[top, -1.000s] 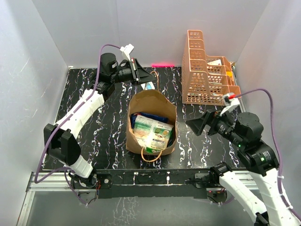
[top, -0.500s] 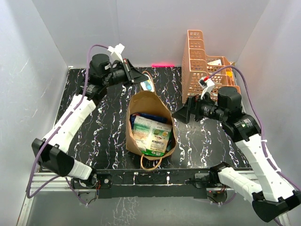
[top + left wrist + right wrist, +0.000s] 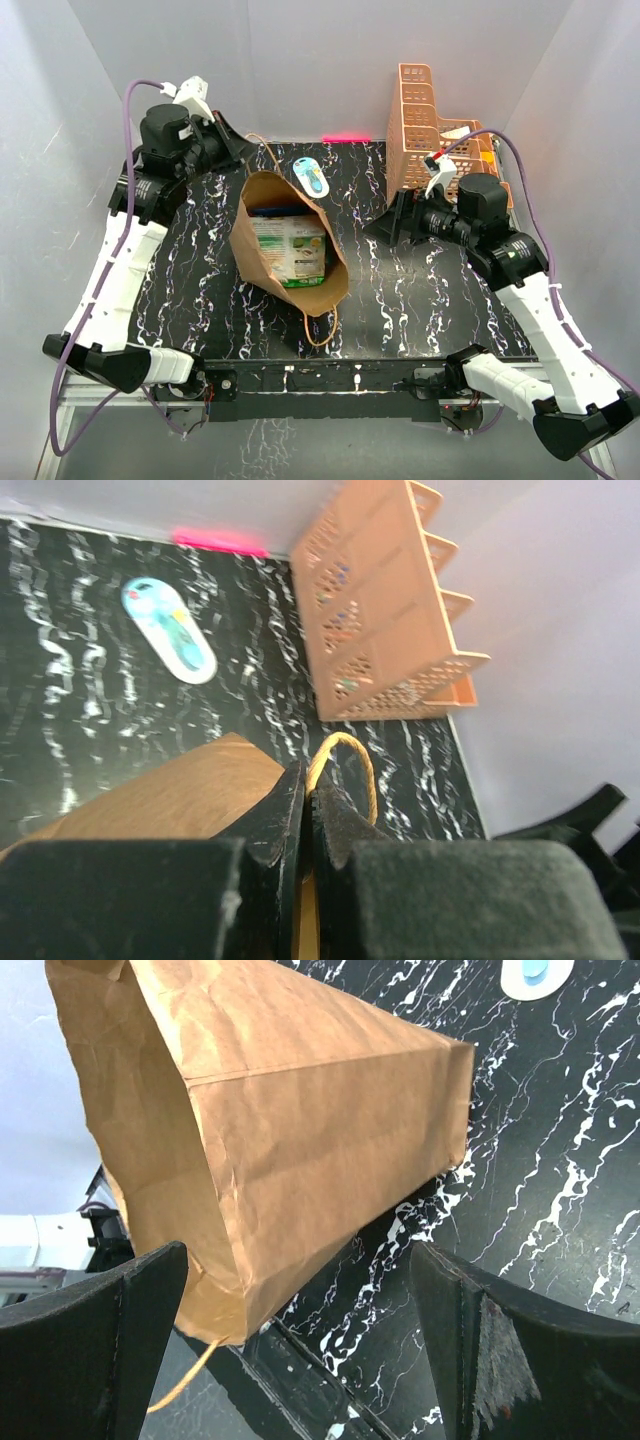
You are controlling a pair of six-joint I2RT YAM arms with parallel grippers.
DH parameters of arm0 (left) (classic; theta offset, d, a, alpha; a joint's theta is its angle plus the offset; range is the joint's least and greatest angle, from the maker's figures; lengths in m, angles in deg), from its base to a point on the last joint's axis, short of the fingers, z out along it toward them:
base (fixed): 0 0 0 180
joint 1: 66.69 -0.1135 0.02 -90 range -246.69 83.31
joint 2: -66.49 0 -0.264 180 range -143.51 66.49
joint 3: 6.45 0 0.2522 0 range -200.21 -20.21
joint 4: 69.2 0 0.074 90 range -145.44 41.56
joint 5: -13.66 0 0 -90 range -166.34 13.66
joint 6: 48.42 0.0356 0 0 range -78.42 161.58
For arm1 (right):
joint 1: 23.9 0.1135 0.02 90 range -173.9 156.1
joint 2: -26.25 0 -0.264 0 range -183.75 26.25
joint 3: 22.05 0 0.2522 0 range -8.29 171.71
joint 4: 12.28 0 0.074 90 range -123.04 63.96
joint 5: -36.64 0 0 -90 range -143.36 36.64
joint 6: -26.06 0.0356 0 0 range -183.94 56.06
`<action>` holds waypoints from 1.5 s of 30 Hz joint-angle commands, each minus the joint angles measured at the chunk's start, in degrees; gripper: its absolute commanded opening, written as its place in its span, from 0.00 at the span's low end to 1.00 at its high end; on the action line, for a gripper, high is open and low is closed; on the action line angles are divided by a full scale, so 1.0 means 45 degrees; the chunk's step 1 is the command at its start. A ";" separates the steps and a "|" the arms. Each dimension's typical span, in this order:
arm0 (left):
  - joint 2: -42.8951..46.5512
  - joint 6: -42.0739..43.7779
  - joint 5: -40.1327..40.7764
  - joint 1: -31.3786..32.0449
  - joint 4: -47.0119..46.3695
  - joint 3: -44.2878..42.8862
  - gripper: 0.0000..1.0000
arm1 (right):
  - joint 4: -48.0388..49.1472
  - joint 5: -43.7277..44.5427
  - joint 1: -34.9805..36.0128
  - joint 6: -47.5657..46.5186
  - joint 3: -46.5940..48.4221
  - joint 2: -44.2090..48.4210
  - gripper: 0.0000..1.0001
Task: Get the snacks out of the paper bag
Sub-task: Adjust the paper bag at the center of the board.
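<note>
We see the paper bag [image 3: 262, 188] in the middle of the black marbled table [image 3: 200, 300]. It leans, and its open mouth faces up and toward the arms' bases. Inside the bag lies a green-and-white snack packet [image 3: 290, 250]. Deeper in the bag, the dark blue edge of another packet [image 3: 272, 212] shows. No snack is outside the bag.

From the bag's far rim a thin twisted handle [image 3: 345, 765] rises. The left gripper [image 3: 308, 790] is above and to the left of the bag, with its fingers pressed together on this handle. We cannot tell if the bag's bottom rests fully on the table. A second handle [image 3: 320, 325] hangs loose from the bag's near rim.

The right gripper [image 3: 298, 1260] is just to the right of the bag. Its jaws are spread wide and it holds nothing. Beyond the bag lies a small blue-white oval object [image 3: 311, 177]. Further right of the bag, behind the right gripper, stands an orange lattice basket [image 3: 430, 140].
</note>
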 commanded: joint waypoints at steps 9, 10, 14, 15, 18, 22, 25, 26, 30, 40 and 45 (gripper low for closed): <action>0.0824 0.2636 0.4504 -0.0240 0.0436 -0.1652 0.00 | 0.1422 -0.0443 -0.0034 0.0859 -0.0775 0.0217 0.98; 0.0923 0.2696 0.4575 -0.0233 0.0360 -0.1452 0.00 | 0.1662 -0.0674 -0.0005 0.1056 -0.0943 0.0186 0.98; 0.1567 0.2611 0.3186 -0.0243 -0.0123 -0.0386 0.00 | 0.2515 -0.1056 0.0752 0.1811 -0.1541 -0.0155 0.98; 0.1807 0.2620 0.2467 -0.0243 -0.0502 0.0069 0.00 | 0.2653 -0.0853 0.1155 0.1978 -0.1601 -0.0313 0.98; 0.2673 0.2512 0.0834 -0.0243 -0.1031 0.1328 0.00 | 0.2982 0.0141 0.2604 0.2380 -0.1835 -0.0764 0.98; 0.3772 0.2385 0.0478 -0.0243 -0.0997 0.2237 0.00 | 0.4065 0.0729 0.4024 0.3201 -0.2441 -0.1321 0.98; 0.4624 0.2338 0.0344 -0.0240 -0.1125 0.2983 0.00 | 0.5147 0.0524 0.4707 0.3835 -0.2872 -0.1760 0.98; 0.4850 0.2327 0.0173 -0.0236 -0.1190 0.3205 0.00 | 0.5679 0.0443 0.4931 0.4058 -0.3015 -0.1871 0.98; 0.5459 0.2157 -0.0933 -0.0214 -0.1521 0.3797 0.00 | 0.5933 0.1188 0.5893 0.4230 -0.3185 -0.2289 0.98; 0.5600 0.1518 -0.3173 -0.0225 -0.2256 0.4893 0.00 | 0.4460 0.4471 0.6179 0.3928 -0.3557 -0.2124 0.98; 0.5227 0.0612 -0.5129 -0.0222 -0.3335 0.5336 0.00 | 0.3542 0.8445 0.6151 0.3414 -0.3333 -0.1876 0.98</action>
